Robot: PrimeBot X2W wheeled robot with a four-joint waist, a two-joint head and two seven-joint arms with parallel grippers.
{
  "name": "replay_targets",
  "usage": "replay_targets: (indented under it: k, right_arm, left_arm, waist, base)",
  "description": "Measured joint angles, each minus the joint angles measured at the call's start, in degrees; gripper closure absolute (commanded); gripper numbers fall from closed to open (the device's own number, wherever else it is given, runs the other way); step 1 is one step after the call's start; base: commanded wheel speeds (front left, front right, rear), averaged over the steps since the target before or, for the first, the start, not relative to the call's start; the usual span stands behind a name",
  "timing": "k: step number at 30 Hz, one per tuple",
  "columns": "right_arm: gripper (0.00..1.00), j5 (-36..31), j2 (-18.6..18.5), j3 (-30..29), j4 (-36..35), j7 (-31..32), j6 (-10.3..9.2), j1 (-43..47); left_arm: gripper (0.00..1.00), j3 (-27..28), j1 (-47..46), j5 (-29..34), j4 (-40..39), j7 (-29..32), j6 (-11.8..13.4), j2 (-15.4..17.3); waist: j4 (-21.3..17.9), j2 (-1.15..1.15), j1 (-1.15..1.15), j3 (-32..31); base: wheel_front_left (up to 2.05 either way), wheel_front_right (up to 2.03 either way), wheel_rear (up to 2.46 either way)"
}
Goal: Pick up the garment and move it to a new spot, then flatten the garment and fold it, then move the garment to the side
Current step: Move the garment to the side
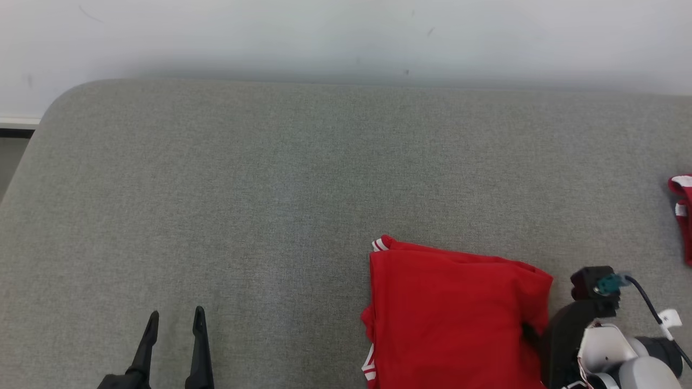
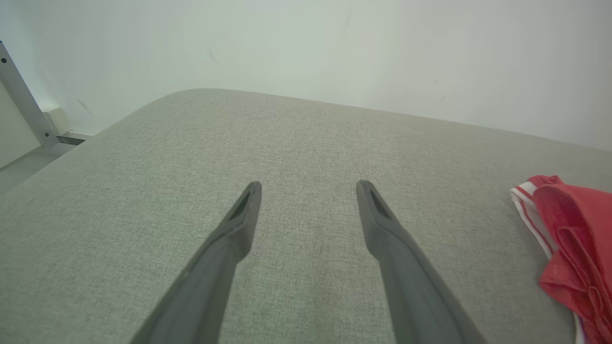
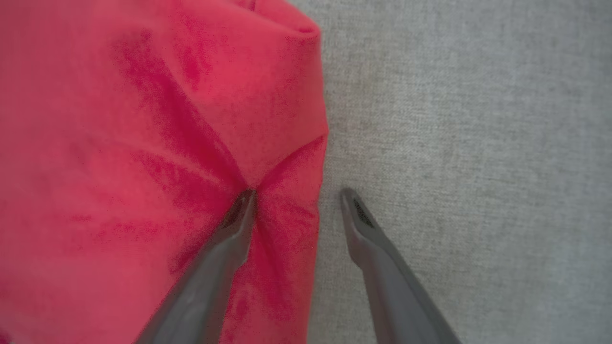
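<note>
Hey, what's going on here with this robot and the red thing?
The robot is working on a folded red garment with white striped trim, lying on a grey padded surface. Its right gripper is at the garment's right edge with its jaws open. One finger presses into the cloth and the other rests on the bare surface beside it, so nothing is gripped yet. The left gripper hangs open over bare surface, clear of the garment. Another red-and-white cloth lies far right.

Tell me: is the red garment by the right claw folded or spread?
Folded. The garment lies as a compact rectangle, layers stacked at its edge.
</note>
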Motion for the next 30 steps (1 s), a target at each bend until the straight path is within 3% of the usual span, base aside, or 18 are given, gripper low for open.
replay_targets:
  k: [6, 14, 21, 30]
  right_arm:
    - [1.0, -1.5, -2.6, 3.9, 1.5, -0.9, 0.1, -6.0]
    - [1.0, -0.7, -6.2, 7.5, 4.1, 1.4, 0.09, -22.3]
    - [1.0, -1.6, -10.8, 6.3, 4.4, 5.9, 0.09, -31.5]
    - [1.0, -3.2, -12.3, 2.2, 2.2, 8.3, 0.09, -36.5]
  left_arm:
    - [0.0, -0.3, -1.3, -0.1, -1.8, 0.0, 0.3, 0.0]
    - [0.0, -1.1, -4.0, -0.7, -4.8, 0.0, 0.4, 0.0]
    - [0.0, -1.6, -5.7, -2.1, -6.3, 0.0, -0.6, 0.0]
    - [0.0, -0.9, -8.8, -0.4, -9.7, 0.0, -2.0, 0.0]
  waist:
    - [-0.7, 0.0, 0.0, 1.2]
    - [-4.6, 0.02, 0.01, 4.3]
    - [-9.0, 0.02, 0.02, 7.4]
    - [-14.5, 0.02, 0.01, 11.1]
  base:
    - [0.0, 0.0, 0.0]
    - [0.0, 0.0, 0.0]
    - [0.0, 0.0, 0.0]
    - [0.0, 0.0, 0.0]
